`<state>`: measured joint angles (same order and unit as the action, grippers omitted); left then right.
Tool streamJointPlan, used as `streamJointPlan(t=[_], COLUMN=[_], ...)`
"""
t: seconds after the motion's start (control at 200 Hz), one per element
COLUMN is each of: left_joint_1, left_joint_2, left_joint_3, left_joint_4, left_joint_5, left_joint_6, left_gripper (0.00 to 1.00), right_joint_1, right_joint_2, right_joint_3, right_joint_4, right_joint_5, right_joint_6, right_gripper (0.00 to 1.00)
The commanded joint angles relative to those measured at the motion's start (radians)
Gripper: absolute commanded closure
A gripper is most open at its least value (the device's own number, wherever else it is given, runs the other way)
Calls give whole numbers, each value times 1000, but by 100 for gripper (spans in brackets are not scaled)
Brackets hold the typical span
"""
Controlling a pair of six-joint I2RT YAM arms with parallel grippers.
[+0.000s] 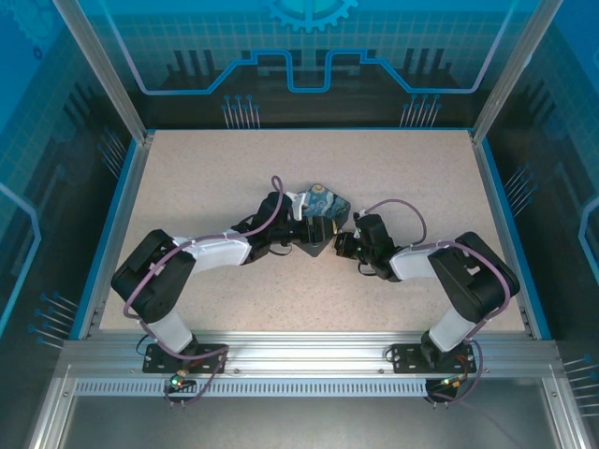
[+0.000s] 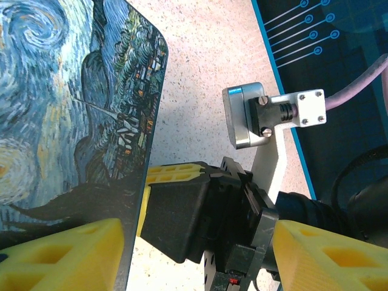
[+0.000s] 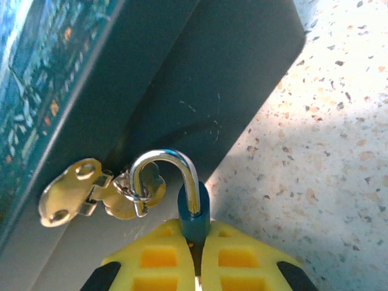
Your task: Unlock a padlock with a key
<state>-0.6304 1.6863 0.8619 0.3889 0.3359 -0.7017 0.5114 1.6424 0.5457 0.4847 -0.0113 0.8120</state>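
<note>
Speckled beige table (image 1: pixel 421 178), edged in blue, spans the middle of the overhead frame; a box painted with a swirling blue-and-yellow night sky (image 1: pixel 323 204) sits just above centre.

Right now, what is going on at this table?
The right pincer is shut on the key in the padlock, whose shackle passes through the hasp of the box. The left pincer is open beside the box. Whether the padlock is locked, I cannot tell.
</note>
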Motion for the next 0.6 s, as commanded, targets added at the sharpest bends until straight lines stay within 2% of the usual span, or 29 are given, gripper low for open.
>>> streamJointPlan(t=[0.0,0.38,0.46,0.595], left_joint_1=[-6,-5,-2,30], left_joint_2=[66,77,63,36], left_joint_3=[-47,-50,-41,-46], left_joint_4=[-162,-151,-173,-207], left_joint_5=[-30,-40,-45,-55], left_joint_6=[-25,-37,-25,-12], left_gripper=[32,32,32,31], right_joint_1=[-30,-69,-92,-109], right_joint_2=[10,-3,-41,-172], right_joint_3=[25,23,11,14], right_joint_4=[43,49,21,-166], right_joint_5=[48,55,44,29], right_joint_6=[78,135,94,-58], right_gripper=[94,94,94,93])
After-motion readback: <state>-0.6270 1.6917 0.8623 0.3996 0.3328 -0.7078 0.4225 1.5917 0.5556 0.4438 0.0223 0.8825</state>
